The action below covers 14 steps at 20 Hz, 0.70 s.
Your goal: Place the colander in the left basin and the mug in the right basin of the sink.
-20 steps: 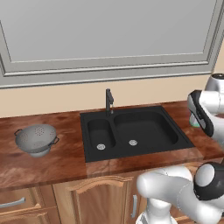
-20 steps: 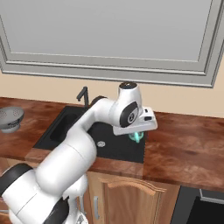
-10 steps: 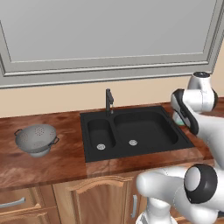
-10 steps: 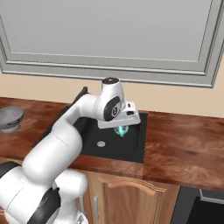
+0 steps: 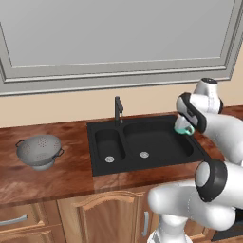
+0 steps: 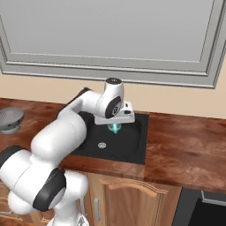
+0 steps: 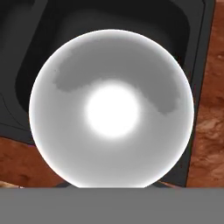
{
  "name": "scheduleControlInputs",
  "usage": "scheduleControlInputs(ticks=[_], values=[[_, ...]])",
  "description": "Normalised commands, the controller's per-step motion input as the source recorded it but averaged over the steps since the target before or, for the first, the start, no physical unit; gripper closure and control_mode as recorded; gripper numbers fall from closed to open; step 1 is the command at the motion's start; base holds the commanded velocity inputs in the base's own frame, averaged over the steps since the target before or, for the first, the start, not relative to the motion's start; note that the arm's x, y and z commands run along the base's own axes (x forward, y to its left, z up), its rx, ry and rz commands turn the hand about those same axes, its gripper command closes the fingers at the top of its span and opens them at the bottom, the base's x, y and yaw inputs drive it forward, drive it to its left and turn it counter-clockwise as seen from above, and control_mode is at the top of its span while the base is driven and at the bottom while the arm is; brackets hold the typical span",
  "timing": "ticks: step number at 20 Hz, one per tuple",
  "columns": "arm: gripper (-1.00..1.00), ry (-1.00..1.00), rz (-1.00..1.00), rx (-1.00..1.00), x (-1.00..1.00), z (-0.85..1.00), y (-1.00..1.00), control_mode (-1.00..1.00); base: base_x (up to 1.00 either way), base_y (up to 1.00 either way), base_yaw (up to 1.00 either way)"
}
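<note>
**Mug carried over right basin**

While the mug (image 5: 183, 127) hangs clamped in my gripper (image 6: 115, 128), it has moved from the counter side to above the right basin (image 5: 159, 142). Release comes next, I judge; the colander (image 5: 40, 151) waits on the counter, left of the sink (image 5: 95, 167).

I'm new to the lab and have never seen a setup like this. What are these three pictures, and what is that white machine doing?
It is a simulated kitchen. The white machine is a robot arm on a base that can drive. Two pictures come from cameras on that base, behind the arm to its left and right; the third looks down from its hand.

The gripper is shut on a small teal mug, held above the right basin of the black sink. In the hand view, the pale round shape is the mug seen from above.

A grey colander sits on the wooden counter, left of the sink.
</note>
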Motion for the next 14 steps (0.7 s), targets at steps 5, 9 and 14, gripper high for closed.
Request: scheduleControlInputs(ticks=[5,9,14], values=[[1.0,0.07,0.0,0.02,0.56,-0.22,0.23,-1.0,0.0,0.0,0.0],[1.0,0.07,0.0,0.0,0.54,-0.25,0.11,-1.0,0.0,0.0,0.0],[1.0,0.18,0.0,0.0,0.49,-0.32,0.05,-1.0,0.0,0.0,0.0]])
